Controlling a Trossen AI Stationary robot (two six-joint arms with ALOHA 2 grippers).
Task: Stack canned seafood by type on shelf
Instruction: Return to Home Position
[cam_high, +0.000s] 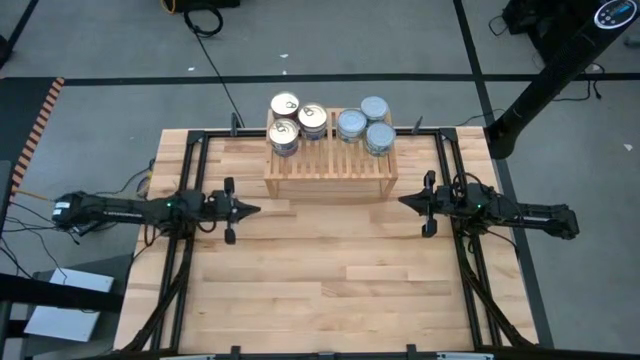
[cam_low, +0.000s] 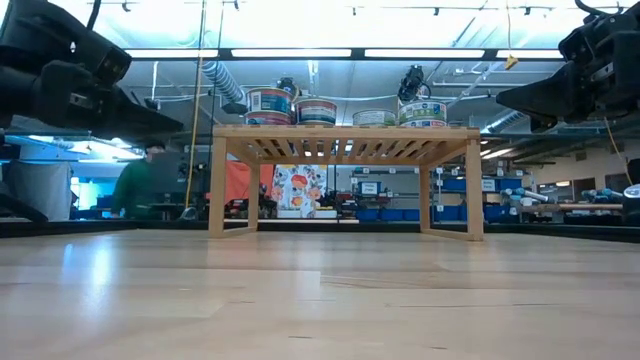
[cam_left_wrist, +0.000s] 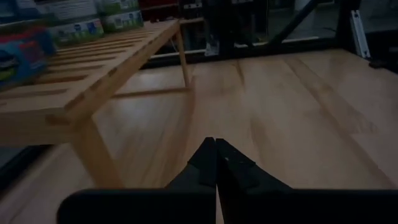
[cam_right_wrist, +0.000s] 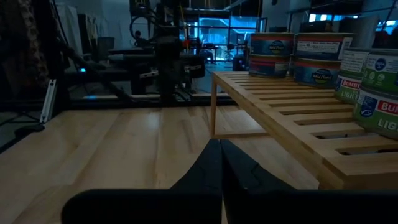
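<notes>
The wooden shelf (cam_high: 330, 162) stands on its legs at the table's far middle. On its slatted top, at the far side, stand stacks of tins: gold-topped tins (cam_high: 286, 105) on the left half, blue-grey silver-topped tins (cam_high: 374, 108) on the right half. In the low view the gold-top stacks (cam_low: 268, 103) and silver-top stacks (cam_low: 422, 112) show on the shelf's top (cam_low: 345, 131). My left gripper (cam_high: 256, 210) hovers shut left of the shelf's near left corner. My right gripper (cam_high: 403, 201) hovers shut off the shelf's near right corner. Neither touches anything.
The plank tabletop (cam_high: 330, 280) spreads bare in front of the shelf. Black frame rails (cam_high: 190, 180) run along the table's left and right sides. A person in green (cam_low: 135, 185) stands in the room far beyond the table.
</notes>
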